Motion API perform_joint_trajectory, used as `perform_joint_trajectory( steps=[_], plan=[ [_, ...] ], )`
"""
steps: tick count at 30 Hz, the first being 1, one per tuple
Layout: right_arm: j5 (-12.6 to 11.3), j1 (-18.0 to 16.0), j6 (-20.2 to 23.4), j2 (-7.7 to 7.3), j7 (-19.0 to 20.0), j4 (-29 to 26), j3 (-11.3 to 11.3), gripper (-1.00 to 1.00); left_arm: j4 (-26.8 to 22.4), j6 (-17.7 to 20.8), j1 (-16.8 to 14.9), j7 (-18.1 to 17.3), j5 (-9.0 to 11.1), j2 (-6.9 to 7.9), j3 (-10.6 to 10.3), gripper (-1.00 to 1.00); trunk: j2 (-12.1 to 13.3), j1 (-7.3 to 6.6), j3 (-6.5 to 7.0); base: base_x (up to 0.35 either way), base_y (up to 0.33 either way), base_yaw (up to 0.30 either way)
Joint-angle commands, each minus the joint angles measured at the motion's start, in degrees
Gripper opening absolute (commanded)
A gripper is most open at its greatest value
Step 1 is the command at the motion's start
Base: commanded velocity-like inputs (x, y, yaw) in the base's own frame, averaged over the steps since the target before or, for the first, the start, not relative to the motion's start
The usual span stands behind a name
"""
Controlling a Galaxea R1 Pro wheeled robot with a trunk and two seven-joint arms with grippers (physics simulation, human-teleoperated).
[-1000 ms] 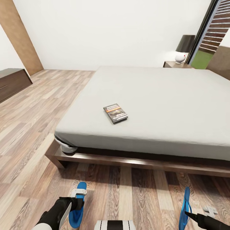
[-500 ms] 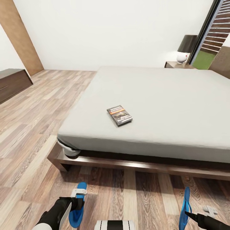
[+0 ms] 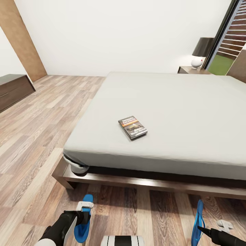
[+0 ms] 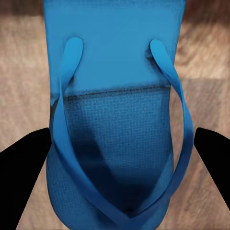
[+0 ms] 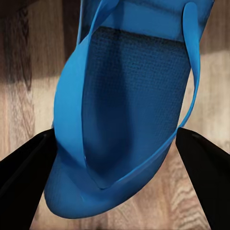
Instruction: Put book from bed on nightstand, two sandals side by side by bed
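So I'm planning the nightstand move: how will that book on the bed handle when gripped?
The book looks thin and small, so probably light. A paperback that slim may flex if pinched at one edge. Lying flat on the soft mattress of the bed, its edge may be awkward to get under.

Black arms w/ white wrist clamps, black tapered claw fingers [image 4: 24, 172], white-and-black striped trunk top.
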Motion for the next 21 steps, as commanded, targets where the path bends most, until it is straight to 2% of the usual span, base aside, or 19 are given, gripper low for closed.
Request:
perform_joint_trajectory(
  steps=[1,21],
  plan=[
    [0.1,0.0,0.4,0.0,0.3,0.0,-0.4,-1.0,-0.1,0.3,0.0,-0.5,-0.6,-0.08,0.5,-1.0,0.0,-0.01,-0.04,0.003,0.002,0.0],
    [0.1,0.0,0.4,0.0,0.3,0.0,-0.4,-1.0,-0.1,0.0,0.0,-0.5,-0.6,-0.08,0.5,-1.0,-0.3,0.5,-4.47,0.0,0.0,0.0]
  ],
)
